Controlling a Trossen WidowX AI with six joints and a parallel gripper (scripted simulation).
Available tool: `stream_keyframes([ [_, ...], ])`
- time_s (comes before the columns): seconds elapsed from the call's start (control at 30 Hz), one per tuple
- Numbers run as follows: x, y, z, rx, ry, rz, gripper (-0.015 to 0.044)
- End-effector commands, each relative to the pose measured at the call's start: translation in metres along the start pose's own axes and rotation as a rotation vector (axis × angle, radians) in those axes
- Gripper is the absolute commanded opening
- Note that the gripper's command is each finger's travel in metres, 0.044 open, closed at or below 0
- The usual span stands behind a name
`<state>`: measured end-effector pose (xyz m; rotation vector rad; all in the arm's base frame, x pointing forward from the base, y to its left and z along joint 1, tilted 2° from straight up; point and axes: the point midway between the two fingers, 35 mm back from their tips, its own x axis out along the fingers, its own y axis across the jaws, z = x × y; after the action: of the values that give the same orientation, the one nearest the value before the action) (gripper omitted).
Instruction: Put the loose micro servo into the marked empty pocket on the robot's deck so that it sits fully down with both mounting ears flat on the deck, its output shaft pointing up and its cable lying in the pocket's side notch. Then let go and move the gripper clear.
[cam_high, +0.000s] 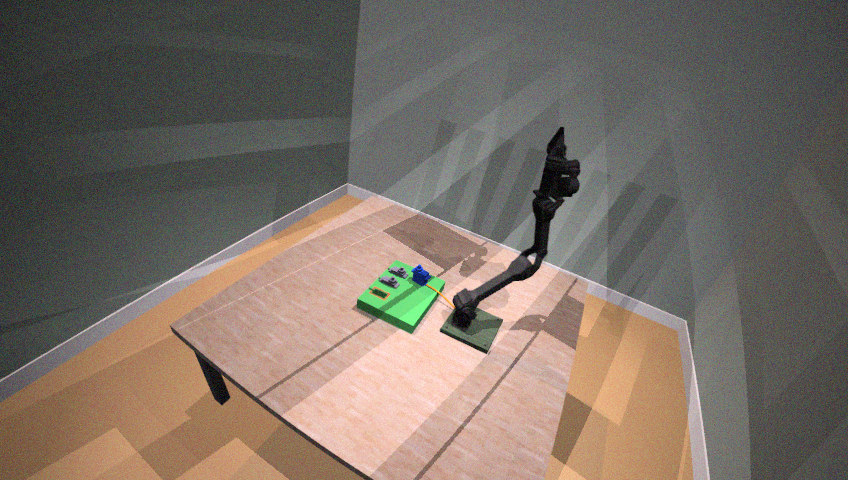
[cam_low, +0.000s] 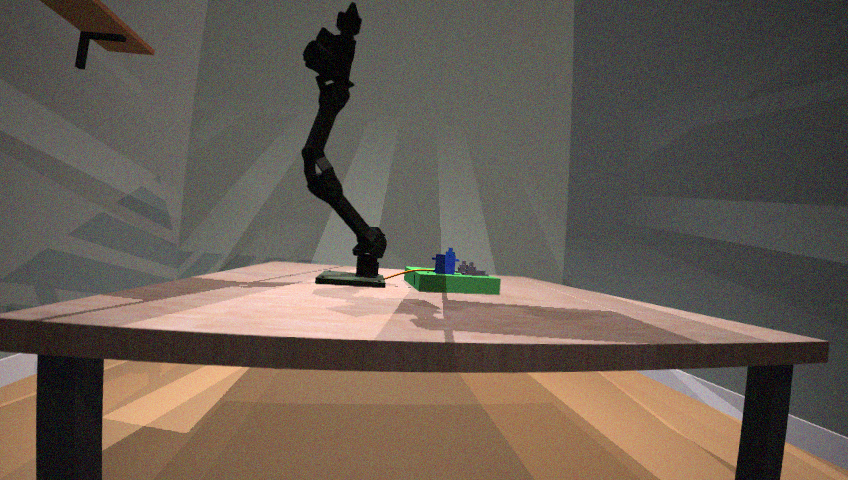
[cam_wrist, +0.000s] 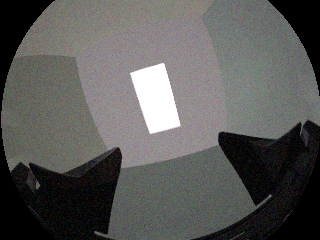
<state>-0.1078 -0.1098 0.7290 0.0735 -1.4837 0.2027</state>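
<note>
The micro servo (cam_high: 421, 274) is a small blue block standing upright on the green deck (cam_high: 404, 306), near the deck's upper right edge, at centre frame in the top view. Its orange cable (cam_high: 439, 292) trails off the deck toward the lower right. The marked pocket (cam_high: 378, 293), an orange-outlined rectangle, lies near the deck's left corner, apart from the servo and unoccupied.

1. A pale wood-grain worktop (cam_high: 333, 380) on dark legs (cam_low: 68, 416) stands over an orange-brown floor (cam_high: 89, 428).
2. Grey-green walls (cam_high: 178, 118) meet at a far corner, edged by a pale skirting (cam_high: 148, 294).
3. A wooden shelf (cam_low: 101, 23) hangs high on the left.
4. A bright rectangular ceiling light (cam_wrist: 155, 98) glows overhead.
</note>
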Motion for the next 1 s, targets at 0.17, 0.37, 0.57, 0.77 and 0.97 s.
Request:
stream_keyframes([
  [0.17,0.005,0.03,-0.037,0.062,0.109,0.054,0.044],
  [0.37,0.005,0.045,-0.056,0.104,0.177,0.078,0.044],
  [0.57,0.003,0.066,-0.09,0.185,0.292,0.097,0.044],
  [0.77,-0.001,0.086,-0.124,0.27,0.408,0.101,0.044],
  [0.97,-0.009,0.103,-0.161,0.354,0.529,0.086,0.044],
])
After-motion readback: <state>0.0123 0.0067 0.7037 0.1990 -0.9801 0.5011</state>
